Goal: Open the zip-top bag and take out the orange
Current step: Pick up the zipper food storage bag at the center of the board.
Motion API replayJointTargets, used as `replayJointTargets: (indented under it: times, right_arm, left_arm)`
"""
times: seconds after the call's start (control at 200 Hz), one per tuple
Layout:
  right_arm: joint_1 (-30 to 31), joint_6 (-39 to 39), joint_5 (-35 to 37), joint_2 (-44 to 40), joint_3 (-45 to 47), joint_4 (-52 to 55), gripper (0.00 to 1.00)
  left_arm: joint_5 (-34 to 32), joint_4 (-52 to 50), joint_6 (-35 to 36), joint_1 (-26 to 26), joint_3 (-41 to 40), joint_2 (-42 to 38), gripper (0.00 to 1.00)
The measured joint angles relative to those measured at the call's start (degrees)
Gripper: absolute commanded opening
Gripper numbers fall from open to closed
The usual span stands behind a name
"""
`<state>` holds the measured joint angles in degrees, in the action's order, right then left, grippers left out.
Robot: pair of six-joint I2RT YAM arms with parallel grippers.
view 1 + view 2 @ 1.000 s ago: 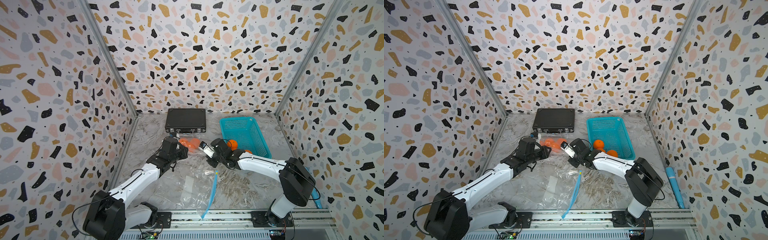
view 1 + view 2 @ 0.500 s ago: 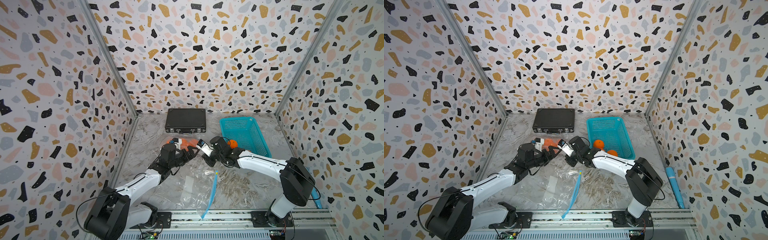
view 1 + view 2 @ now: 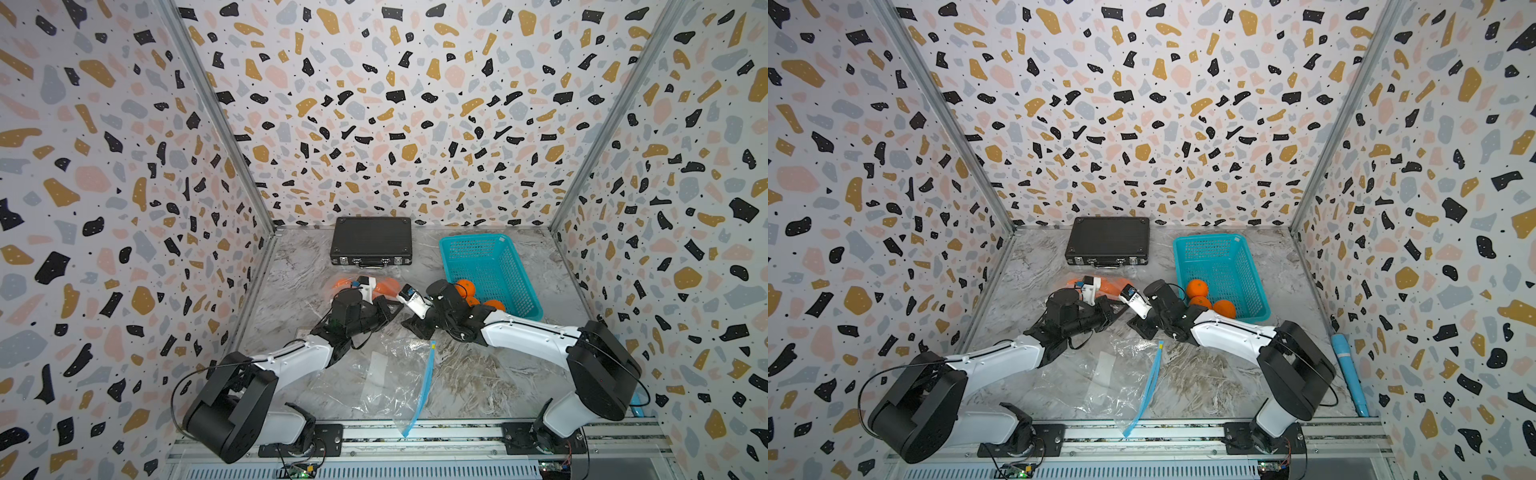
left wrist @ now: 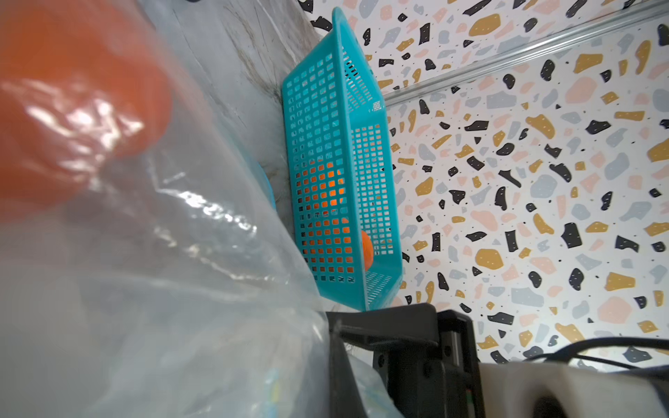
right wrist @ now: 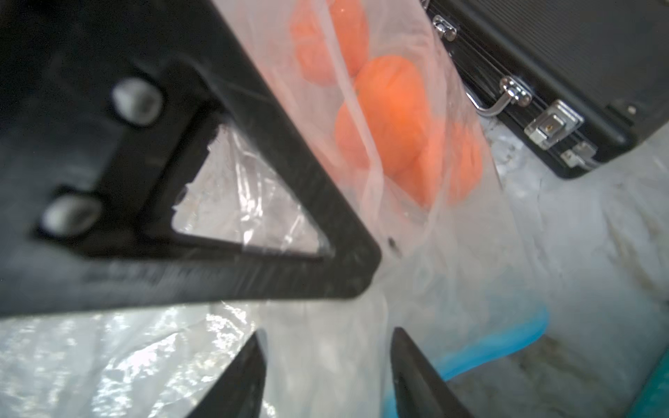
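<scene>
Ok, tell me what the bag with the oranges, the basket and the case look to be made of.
Zip-top bag: thin clear plastic film, glossy. It wrinkles and glints, and the oranges show through.
Basket: moulded teal plastic, fairly matte, with an even grid of holes.
Case: black ribbed shell, perhaps aluminium or hard plastic, I can't tell which. Its latches are shiny metal.

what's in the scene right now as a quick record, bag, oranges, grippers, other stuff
zip-top bag: clear, lying in front of the case
oranges in bag: several, inside
left gripper: shut, at the bag's plastic
right gripper: open, plastic between its fingers
basket: teal, three oranges inside
second bag: empty, blue zip, near the front rail
</scene>
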<state>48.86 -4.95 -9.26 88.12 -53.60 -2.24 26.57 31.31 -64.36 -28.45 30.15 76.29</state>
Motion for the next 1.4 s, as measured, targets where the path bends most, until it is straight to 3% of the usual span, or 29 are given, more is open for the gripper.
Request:
replayJointTargets:
  times: [0.135, 0.305, 0.591, 0.921, 1.076, 1.271, 1.402]
  right_arm:
    - [0.00, -3.37, -0.39, -8.92, 5.92, -4.20, 0.76]
    - [0.00, -13.16, -2.51, -15.87, 12.92, -11.28, 0.73]
    - [0.00, -18.58, -4.66, -15.19, 13.94, -15.93, 0.61]
    - [0.00, -21.09, -6.51, -11.52, 10.95, -18.73, 0.24]
    - [0.00, -21.14, -6.62, -11.45, 10.95, -19.74, 0.21]
    - [0.00, -20.79, -6.97, -11.93, 10.97, -22.18, 0.27]
    - [0.00, -20.50, -7.37, -11.96, 10.97, -22.43, 0.16]
  left_arm:
    - [-0.13, -4.20, 0.90, 1.33, -0.02, -5.29, 0.00]
    - [-1.09, -9.46, 2.51, 2.82, 0.00, -13.57, 0.00]
    - [0.50, -11.74, 3.21, 3.06, 0.00, -12.81, 0.00]
    - [1.33, -13.05, 3.39, 3.17, 0.00, -14.23, 0.00]
    - [1.20, -13.53, 3.65, 3.26, 0.00, -14.93, 0.00]
    - [1.25, -13.51, 3.63, 3.26, 0.00, -14.86, 0.00]
    - [1.27, -13.40, 3.61, 3.26, -0.02, -14.86, 0.00]
